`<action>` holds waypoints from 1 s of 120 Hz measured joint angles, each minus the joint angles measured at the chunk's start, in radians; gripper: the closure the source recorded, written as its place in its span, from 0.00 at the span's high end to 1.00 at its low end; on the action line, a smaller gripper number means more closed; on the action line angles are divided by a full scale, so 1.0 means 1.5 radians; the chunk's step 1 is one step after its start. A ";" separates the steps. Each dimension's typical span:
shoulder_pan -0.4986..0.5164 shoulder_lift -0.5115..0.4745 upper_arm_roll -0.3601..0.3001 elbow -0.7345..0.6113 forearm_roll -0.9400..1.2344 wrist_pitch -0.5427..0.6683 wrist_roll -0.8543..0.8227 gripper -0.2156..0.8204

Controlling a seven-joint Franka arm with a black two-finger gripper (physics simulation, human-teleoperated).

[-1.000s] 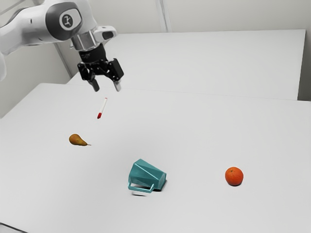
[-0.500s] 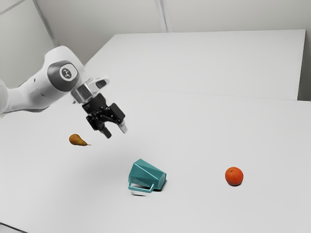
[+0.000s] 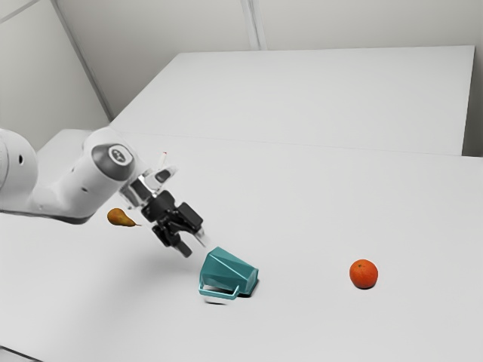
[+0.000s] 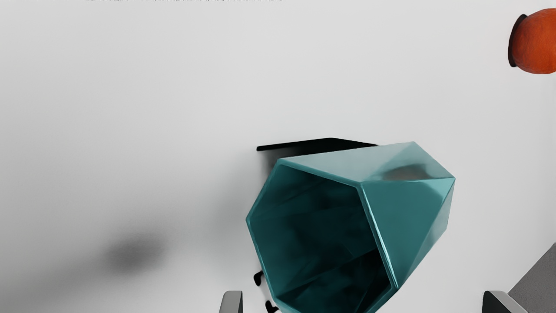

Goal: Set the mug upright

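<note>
The teal faceted mug [image 3: 229, 273] lies on its side on the table, its handle toward the exterior view's bottom edge and its mouth facing the arm. My gripper [image 3: 194, 247] is just above and beside the mouth end, tilted toward it, with its fingers apart. In the wrist view the mug [image 4: 406, 208] shows its dark hollow inside, its mouth between the two spread fingertips of the gripper [image 4: 360, 302]. Nothing is held. The mug's handle is mostly hidden in the wrist view.
An orange [image 3: 364, 274] sits on the table [image 3: 317, 204] toward the exterior view's right. A pear [image 3: 121, 217] lies close beside the arm at the exterior view's left. A marker [image 3: 164, 157] is partly hidden behind the hand.
My hand has come down and toward the exterior view's right, from high over the table to close by the mug's mouth, tilting on the way. The mug, pear and orange have stayed put.
</note>
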 joint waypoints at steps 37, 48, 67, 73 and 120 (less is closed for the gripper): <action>0.003 0.035 -0.001 -0.008 -0.065 -0.030 0.109 0.79; 0.001 0.045 -0.002 -0.007 -0.081 -0.041 0.136 0.79; -0.010 0.046 -0.008 -0.007 -0.097 -0.051 0.175 0.77; -0.010 0.047 -0.008 -0.007 -0.100 -0.053 0.186 0.74; -0.009 0.063 -0.020 -0.004 -0.124 -0.053 0.243 0.41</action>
